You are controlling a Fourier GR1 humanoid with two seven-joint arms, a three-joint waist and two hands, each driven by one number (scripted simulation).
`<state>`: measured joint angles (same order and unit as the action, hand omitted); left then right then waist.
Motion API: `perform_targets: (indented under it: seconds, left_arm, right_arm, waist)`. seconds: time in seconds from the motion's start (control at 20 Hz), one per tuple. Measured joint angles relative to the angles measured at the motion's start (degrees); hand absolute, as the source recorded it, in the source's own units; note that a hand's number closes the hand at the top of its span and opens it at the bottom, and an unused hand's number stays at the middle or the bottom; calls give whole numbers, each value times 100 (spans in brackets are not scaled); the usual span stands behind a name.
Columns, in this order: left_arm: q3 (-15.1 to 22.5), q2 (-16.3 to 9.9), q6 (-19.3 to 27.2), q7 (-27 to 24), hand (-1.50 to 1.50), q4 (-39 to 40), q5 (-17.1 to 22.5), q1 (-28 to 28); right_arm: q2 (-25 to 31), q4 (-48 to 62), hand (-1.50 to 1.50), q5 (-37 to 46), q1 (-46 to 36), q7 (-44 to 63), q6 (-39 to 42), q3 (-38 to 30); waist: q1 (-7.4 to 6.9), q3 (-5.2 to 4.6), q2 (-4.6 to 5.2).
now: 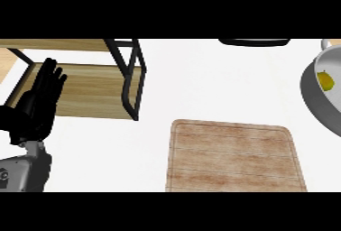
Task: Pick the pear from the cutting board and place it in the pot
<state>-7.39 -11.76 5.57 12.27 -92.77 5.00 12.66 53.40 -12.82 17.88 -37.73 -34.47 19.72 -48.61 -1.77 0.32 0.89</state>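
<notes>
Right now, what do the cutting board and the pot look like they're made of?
The cutting board looks like wood, matte, with reddish-brown grain bands and a groove near its edge. The pot looks like metal: a smooth grey wall with a soft sheen, though only part of it shows.

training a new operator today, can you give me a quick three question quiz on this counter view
1. True or false: the pear lies on the cutting board.
2. Which hand shows in the head view? A) left hand only B) right hand only C) both
3. Fill in: the wooden shelf with the black frame stands to the ____ of the cutting board, as seen in the view.

Key
1. False. The yellow pear sits inside the pot at the right edge; the board carries nothing.
2. A. The left hand rests open, fingers up, at the left edge.
3. Upper left.
</notes>
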Motion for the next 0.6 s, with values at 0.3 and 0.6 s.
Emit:
perform_targets:
  seconds: [0.3,0.6]
  left_arm:
    - [22,22,5,28,0,-39,-11,18]
    - [53,54,4,14,0,-53,-40,-47]
  right_arm:
    - [445,208,-150,-127,427,-193,611,-108]
    - [658,215,-150,-164,693,-229,741,-104]
  waist:
    - [-3,10,7]
    - [-3,14,6]
